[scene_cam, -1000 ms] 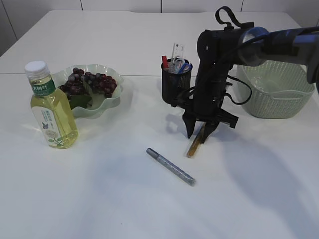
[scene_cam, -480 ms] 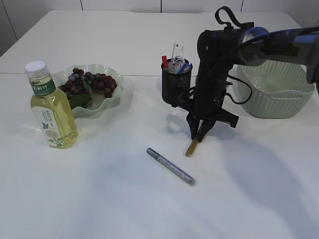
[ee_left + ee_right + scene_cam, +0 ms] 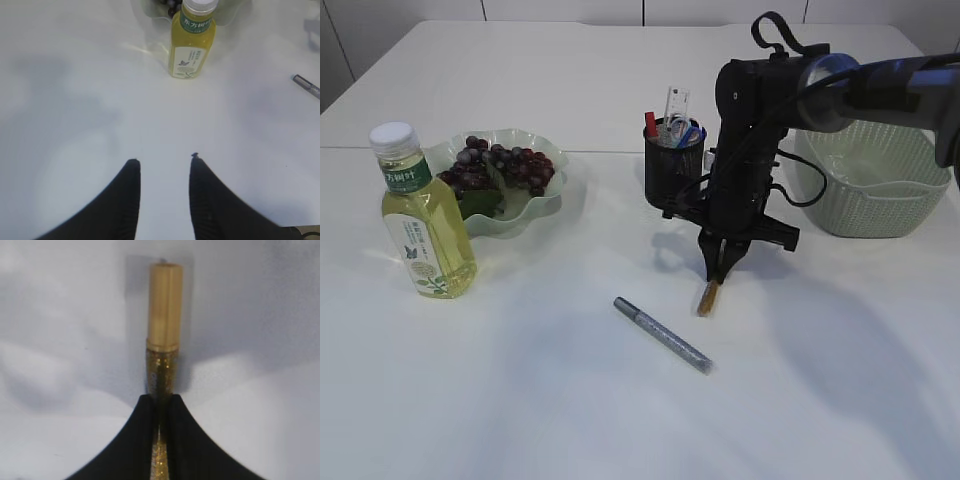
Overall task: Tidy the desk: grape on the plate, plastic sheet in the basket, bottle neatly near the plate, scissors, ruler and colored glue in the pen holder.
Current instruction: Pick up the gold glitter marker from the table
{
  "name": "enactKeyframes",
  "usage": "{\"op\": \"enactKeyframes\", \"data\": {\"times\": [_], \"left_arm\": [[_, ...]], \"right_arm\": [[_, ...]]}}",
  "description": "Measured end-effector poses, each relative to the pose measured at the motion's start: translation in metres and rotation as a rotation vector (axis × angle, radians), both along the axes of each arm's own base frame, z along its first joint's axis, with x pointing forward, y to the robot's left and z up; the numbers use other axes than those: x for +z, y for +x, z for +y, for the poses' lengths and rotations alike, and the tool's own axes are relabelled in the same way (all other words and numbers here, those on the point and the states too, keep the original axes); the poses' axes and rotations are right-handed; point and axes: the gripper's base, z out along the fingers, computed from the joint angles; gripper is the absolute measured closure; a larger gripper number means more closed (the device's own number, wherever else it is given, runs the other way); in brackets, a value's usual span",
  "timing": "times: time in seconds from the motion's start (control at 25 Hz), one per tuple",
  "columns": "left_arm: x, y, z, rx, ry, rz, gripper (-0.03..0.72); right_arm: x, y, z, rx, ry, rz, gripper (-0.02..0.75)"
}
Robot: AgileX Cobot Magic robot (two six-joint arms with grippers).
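The right hand [image 3: 718,268] pinches the gold glitter glue pen [image 3: 163,360] between its fingers, cap end poking out below toward the desk [image 3: 620,420]; the silver glue pen [image 3: 663,335] lies just beside it; the left hand [image 3: 164,162] hangs spread, the bottle [image 3: 192,40] well ahead.

Bottle [image 3: 193,42] at top centre of left wrist view, green neck label [image 3: 196,23] with Chinese characters 东方树叶, smaller print below unreadable, no other legible text

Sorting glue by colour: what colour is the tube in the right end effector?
Gold glitter glue tube with a plain tan-gold cap, clearest in the right wrist view.
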Motion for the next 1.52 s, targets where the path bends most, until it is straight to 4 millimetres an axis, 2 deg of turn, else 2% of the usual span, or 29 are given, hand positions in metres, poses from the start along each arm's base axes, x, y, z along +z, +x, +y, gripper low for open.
{"op": "enactKeyframes", "data": {"times": [0.32,0.48,0.72,0.84,0.96,1.08,1.24,1.52], "left_arm": [[0.0,0.0,0.0,-0.001,-0.003,0.001,0.445],[0.0,0.0,0.0,-0.001,-0.003,0.001,0.445],[0.0,0.0,0.0,-0.001,-0.003,0.001,0.445],[0.0,0.0,0.0,-0.001,-0.003,0.001,0.445],[0.0,0.0,0.0,-0.001,-0.003,0.001,0.445],[0.0,0.0,0.0,-0.001,-0.003,0.001,0.445],[0.0,0.0,0.0,-0.001,-0.004,0.001,0.445],[0.0,0.0,0.0,-0.002,-0.005,0.001,0.445]], "right_arm": [[0.012,0.008,0.002,0.221,0.013,-0.073,0.69],[0.013,0.008,0.002,0.278,0.014,-0.083,0.69],[0.032,0.008,-0.002,0.343,-0.021,-0.134,0.69],[0.036,0.002,-0.006,0.368,-0.046,-0.13,0.69],[0.032,-0.008,-0.009,0.398,-0.074,-0.097,0.69],[0.029,-0.018,-0.004,0.439,-0.108,-0.075,0.69],[0.046,-0.024,0.003,0.49,-0.145,-0.119,0.69],[0.082,-0.033,0.0,0.573,-0.153,-0.195,0.69]]}}
